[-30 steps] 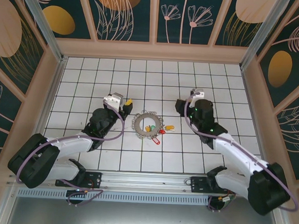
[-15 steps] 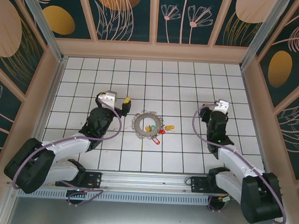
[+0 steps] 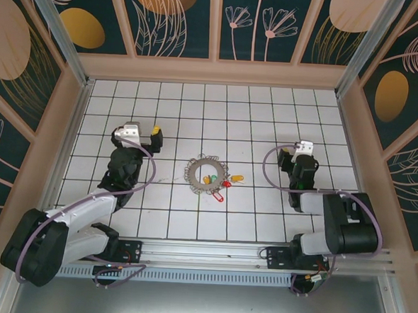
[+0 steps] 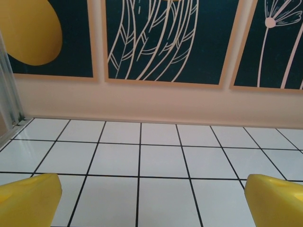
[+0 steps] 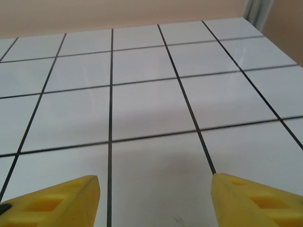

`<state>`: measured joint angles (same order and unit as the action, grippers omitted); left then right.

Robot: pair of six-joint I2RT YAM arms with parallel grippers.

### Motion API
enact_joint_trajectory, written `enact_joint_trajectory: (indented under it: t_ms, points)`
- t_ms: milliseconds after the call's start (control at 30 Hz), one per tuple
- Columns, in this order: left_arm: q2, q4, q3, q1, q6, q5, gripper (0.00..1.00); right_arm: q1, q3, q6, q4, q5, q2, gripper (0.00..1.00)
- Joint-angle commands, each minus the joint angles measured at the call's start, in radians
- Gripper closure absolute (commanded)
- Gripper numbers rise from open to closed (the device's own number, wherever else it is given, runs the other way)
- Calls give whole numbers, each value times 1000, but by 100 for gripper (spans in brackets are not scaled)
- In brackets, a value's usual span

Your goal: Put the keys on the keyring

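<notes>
After retreating outward over the last second, leaves left gripper (image 4: 151,201) wide open and right gripper (image 5: 154,201) part open, empty, well apart from keyring (image 3: 189,173) at mid-table, keys (image 3: 212,179) clustered within and just beside its right rim; suggests threading finished or paused, cannot tell which.

Top view: bright, even overhead light on the tiled floor (image 3: 198,106); shadows short and soft, walls (image 3: 29,82) splayed outward by wide-angle distortion. Right wrist view: pale glare at 1 o'clock, faint grey shadow band across centre. Left wrist view: evenly lit, with the fingertips (image 4: 28,198) of the left gripper (image 4: 151,203) slightly soft at 7 and 5 o'clock.
</notes>
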<state>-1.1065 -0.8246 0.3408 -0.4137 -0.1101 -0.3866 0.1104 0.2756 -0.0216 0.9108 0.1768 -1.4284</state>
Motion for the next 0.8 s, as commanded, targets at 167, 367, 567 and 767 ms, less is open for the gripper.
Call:
enact_joint_trajectory:
  t_ms: [167,367,567,767]
  points:
    - [39,13,-24,45,19,-17,1,-111,-109,-12,418,-213,-71,37]
    - [29,-3,-27,103,34,-3,1,-113,-58,11,357,-167,-106,29]
    - [-48,-56,-6,187,89,23,1,-142,-41,34,330,-192,-110,1]
    - [-202,-190,-17,251,152,87,1,-143,-41,35,332,-191,-110,1]
